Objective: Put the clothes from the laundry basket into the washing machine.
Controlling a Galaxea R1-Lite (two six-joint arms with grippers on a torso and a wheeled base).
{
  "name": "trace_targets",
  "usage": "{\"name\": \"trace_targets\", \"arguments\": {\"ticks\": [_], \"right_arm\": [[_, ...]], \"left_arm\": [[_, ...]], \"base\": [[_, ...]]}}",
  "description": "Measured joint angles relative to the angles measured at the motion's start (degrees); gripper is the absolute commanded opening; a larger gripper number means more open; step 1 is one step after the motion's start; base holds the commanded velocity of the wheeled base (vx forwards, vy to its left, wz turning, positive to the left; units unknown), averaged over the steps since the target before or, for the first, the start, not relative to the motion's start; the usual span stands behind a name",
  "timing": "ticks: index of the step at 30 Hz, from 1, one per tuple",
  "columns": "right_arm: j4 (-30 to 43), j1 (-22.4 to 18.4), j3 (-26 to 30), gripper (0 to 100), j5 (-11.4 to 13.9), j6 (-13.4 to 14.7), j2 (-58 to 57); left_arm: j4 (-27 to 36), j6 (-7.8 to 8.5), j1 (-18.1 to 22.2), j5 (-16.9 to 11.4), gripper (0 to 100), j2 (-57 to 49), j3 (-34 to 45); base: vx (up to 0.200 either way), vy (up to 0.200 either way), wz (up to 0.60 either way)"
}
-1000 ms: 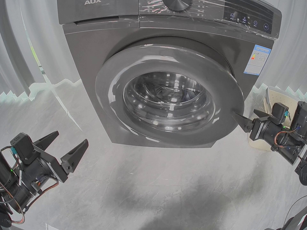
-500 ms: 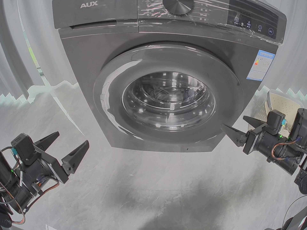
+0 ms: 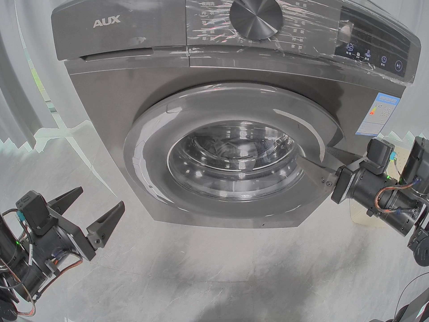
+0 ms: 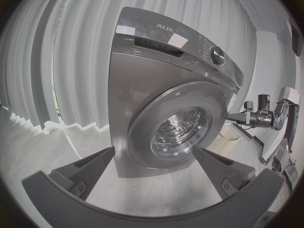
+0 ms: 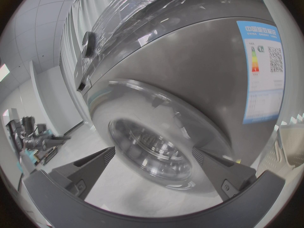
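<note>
Right claw point(image 3: 315, 155) spread, in front of right side of washing machine door point(image 3: 147, 144) | left claw point(image 3: 101, 196) spread, low over floor point(image 3: 214, 256), well apart from door.

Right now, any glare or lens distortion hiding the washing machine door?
Head view: reflections streak the door glass and the film-wrapped control panel. Left wrist view: fisheye bends the curtains, corners go dark. Right wrist view: same bending, glare on the door ring.
</note>
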Motion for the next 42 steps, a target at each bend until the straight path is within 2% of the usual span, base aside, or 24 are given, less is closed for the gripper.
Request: {"name": "trace_targets", "arguments": {"ticks": [8, 11, 15, 20, 23, 26, 31, 38, 42], "right_arm": [[-2.71, -0.50, -0.99, 100, -0.51, -0.06, 2.51], [-4.51, -0.34, 0.61, 100, -0.82, -0.37, 2.32], [-7.06, 0.99, 6.38, 100, -0.66, -0.90, -0.57], [-5.89, 2.08, 13.26, 100, 0.88, -0.91, -6.96], [-5.12, 1.38, 17.79, 100, 1.43, -0.99, -12.79], [-3.77, -1.29, 21.86, 100, 1.80, -1.18, -18.88], [4.08, -6.90, 25.70, 100, 2.34, -1.62, -30.18], [24.09, -13.98, 27.58, 100, 2.69, -2.04, -49.20], [36.68, -17.02, 27.78, 100, 2.76, -2.17, -59.53]], "left_arm": [[-1.27, 0.66, 0.11, 0.17, 100, -0.89, 1.74], [-1.33, 0.66, 0.11, 0.22, 100, -1.22, 2.18], [-1.32, 0.66, 0.09, 0.24, 100, -2.49, 3.12], [-0.52, 0.74, 0.27, 0.13, 100, -6.67, 4.77], [1.63, 1.00, 0.83, 0.09, 100, -11.12, 5.71], [5.28, 1.65, 2.78, 0.01, 100, -16.13, 6.47], [12.31, 2.94, 7.85, -0.49, 100, -24.89, 7.39], [27.20, 3.89, 15.82, -3.56, 100, -39.17, 7.69], [33.04, 4.17, 19.46, -5.28, 100, -46.09, 7.85]], "base": [[0.000, 0.000, 0.00], [0.000, 0.000, 0.00], [0.000, 0.000, 0.00], [0.000, 0.000, 0.00], [0.000, 0.000, 0.00], [0.000, 0.000, 0.00], [0.000, 0.000, 0.00], [0.000, 0.000, 0.00], [0.000, 0.000, 0.00]]}}
